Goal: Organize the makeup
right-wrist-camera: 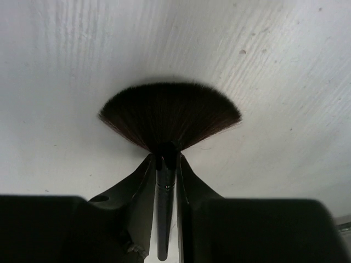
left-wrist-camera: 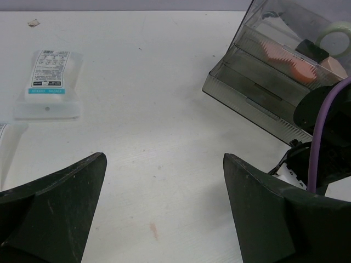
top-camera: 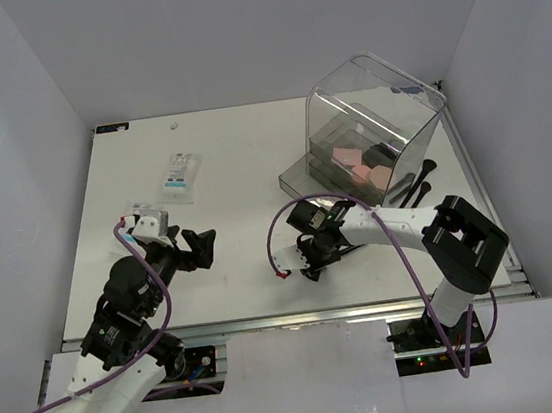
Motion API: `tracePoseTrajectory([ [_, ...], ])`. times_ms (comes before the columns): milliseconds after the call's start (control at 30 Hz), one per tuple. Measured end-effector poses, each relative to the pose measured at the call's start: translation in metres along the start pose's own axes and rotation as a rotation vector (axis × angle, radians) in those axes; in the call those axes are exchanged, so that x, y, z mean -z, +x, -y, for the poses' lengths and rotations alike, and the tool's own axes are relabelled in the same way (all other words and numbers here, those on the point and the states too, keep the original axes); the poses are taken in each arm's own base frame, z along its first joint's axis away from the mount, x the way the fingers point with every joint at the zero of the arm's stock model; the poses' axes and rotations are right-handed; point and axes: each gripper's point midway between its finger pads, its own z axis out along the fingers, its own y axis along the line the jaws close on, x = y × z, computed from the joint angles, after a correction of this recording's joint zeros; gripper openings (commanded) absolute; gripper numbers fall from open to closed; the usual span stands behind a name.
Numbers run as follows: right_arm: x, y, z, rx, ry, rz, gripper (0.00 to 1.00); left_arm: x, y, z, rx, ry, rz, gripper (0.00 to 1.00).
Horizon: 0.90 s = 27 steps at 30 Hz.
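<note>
Black fan brush (right-wrist-camera: 170,112): it is in the grip of the right arm, low over the surface (top-camera: 241,170) and in front of the clear box (top-camera: 375,114). Its bristles spread forward with a shadow close under them; I cannot tell if they touch.
Right fingers (right-wrist-camera: 137,192): pressed together on the thin handle just behind the bristles, one on each side.
Left fingers (left-wrist-camera: 60,203): spread wide with nothing between them, above bare surface and well apart from the brush.
Clear box: it stands at the far right. Pink sponges (top-camera: 356,156) are already inside, and thin black brushes (top-camera: 416,181) lie just beside its near right corner.
White packet (top-camera: 180,173): flat on the far left part of the surface, not yet collected. A second one lies near the left arm, partly hidden.
Step in hand: I judge it is the pick-up of the fan brush. The grip looks made and the carry is not yet done.
Next move: probably a lift straight up, then a carry toward the box or toward the other brushes. The handle is thin and smooth, so the grip must be firm and the brush should not swing.
Risk: the soft bristles may bend if they drag on the surface or hit the box wall.
</note>
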Motion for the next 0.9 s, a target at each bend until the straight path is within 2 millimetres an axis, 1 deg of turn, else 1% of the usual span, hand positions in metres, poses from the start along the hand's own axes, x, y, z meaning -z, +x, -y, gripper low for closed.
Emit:
tracePoseTrajectory([
  [67, 0.0, -0.008, -0.005, -0.003, -0.031, 0.043, 0.13, 0.0, 0.001, 0.0, -0.001, -0.001, -0.003, 0.98],
  [133, 0.003, -0.02, -0.014, -0.009, -0.085, 0.104, 0.13, 0.0, 0.001, 0.0, 0.0, 0.0, -0.002, 0.98],
  [167, 0.005, -0.028, -0.017, -0.011, -0.111, 0.138, 0.12, 0.0, 0.001, 0.0, 0.0, -0.001, -0.002, 0.98],
  [233, 0.015, -0.046, -0.017, -0.016, -0.142, 0.206, 0.12, 0.0, 0.001, 0.0, 0.0, 0.0, -0.002, 0.98],
  [400, 0.052, -0.1, 0.004, -0.018, -0.147, 0.406, 0.11, 0.0, 0.001, 0.0, 0.0, 0.0, -0.001, 0.98],
  [467, 0.066, -0.115, 0.009, -0.028, -0.151, 0.466, 0.11, 0.0, 0.001, 0.0, 0.0, 0.0, 0.0, 0.98],
  [533, 0.08, -0.124, 0.013, -0.05, -0.158, 0.517, 0.11, 0.0, 0.001, 0.0, 0.0, 0.0, 0.0, 0.98],
  [600, 0.097, -0.127, 0.021, -0.087, -0.151, 0.567, 0.11, 0.0, 0.001, 0.0, 0.0, 0.0, -0.001, 0.98],
  [733, 0.142, -0.117, 0.051, -0.165, -0.054, 0.654, 0.13, 0.0, 0.001, 0.0, 0.0, 0.0, -0.002, 0.98],
  [800, 0.161, -0.106, 0.064, -0.192, 0.011, 0.669, 0.24, 0.0, 0.001, 0.0, 0.0, 0.0, -0.002, 0.98],
  [867, 0.17, -0.101, 0.066, -0.202, 0.044, 0.673, 0.38, 0.0, 0.001, 0.0, -0.001, 0.0, -0.001, 0.98],
  [900, 0.173, -0.099, 0.066, -0.205, 0.055, 0.674, 0.43, 0.0, 0.001, 0.0, -0.001, 0.0, -0.001, 0.98],
])
